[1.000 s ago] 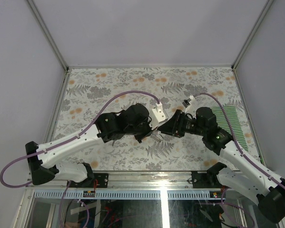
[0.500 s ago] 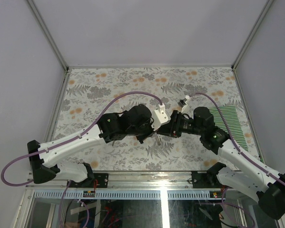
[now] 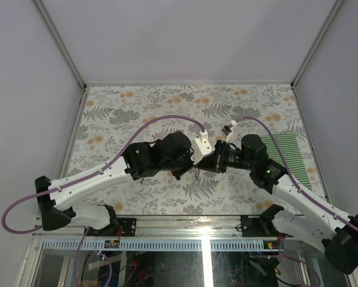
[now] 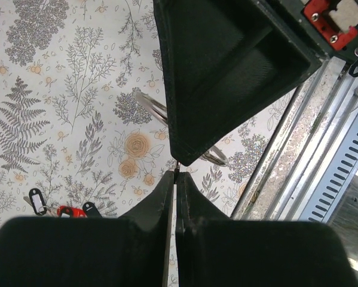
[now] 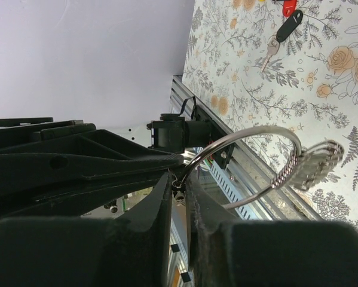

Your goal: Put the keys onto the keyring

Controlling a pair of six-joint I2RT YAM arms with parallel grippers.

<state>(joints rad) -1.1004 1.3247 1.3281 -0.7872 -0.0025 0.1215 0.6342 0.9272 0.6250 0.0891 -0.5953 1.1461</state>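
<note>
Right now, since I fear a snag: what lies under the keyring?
Flowered table cover shows through the keyring; the keys lie apart. In the left wrist view the right end effector hides its middle.

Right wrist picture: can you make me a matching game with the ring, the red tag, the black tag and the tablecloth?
Things:
1. ring
2. red tag
3. black tag
4. tablecloth

Where or how:
A. cut off by the picture's top edge
B. covered in printed flowers
C. lifted up, at the tips of the right gripper
D. lying flat, joined to a metal key

Pairs: 1-C, 2-A, 3-D, 4-B
</note>
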